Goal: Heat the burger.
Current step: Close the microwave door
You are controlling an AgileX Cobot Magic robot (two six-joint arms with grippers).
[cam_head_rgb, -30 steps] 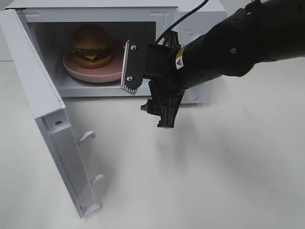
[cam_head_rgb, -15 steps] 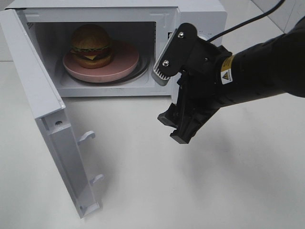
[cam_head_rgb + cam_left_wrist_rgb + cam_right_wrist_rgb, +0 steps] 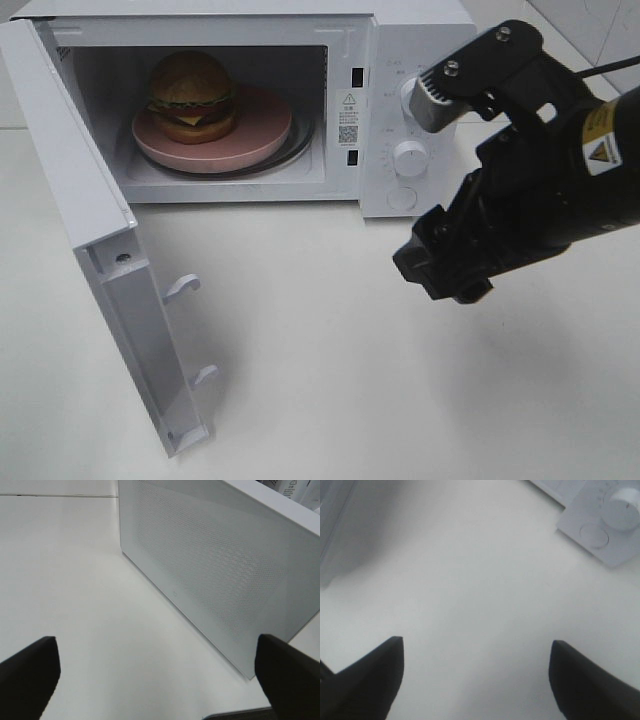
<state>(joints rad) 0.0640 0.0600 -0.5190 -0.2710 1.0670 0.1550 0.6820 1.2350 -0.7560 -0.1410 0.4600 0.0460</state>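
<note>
My right gripper (image 3: 477, 680) gapes wide and empty over the table, near the microwave's (image 3: 425, 25) dials. My left gripper (image 3: 155, 677), just as wide and empty, faces what looks like the open door (image 3: 85, 200). The burger (image 3: 192, 92) sits on its pink plate (image 3: 268, 135) inside. Loading looks done, so next I'd push the door shut.

golden-brown burger (image 3: 192, 90) on pink plate (image 3: 255, 140); white microwave (image 3: 410, 40), black end effector (image 3: 440, 180).

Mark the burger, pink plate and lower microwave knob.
burger (image 3: 191, 85): exterior high view, top bun.
pink plate (image 3: 264, 125): exterior high view, bare right side.
lower microwave knob (image 3: 409, 158): exterior high view, knob face.
</note>
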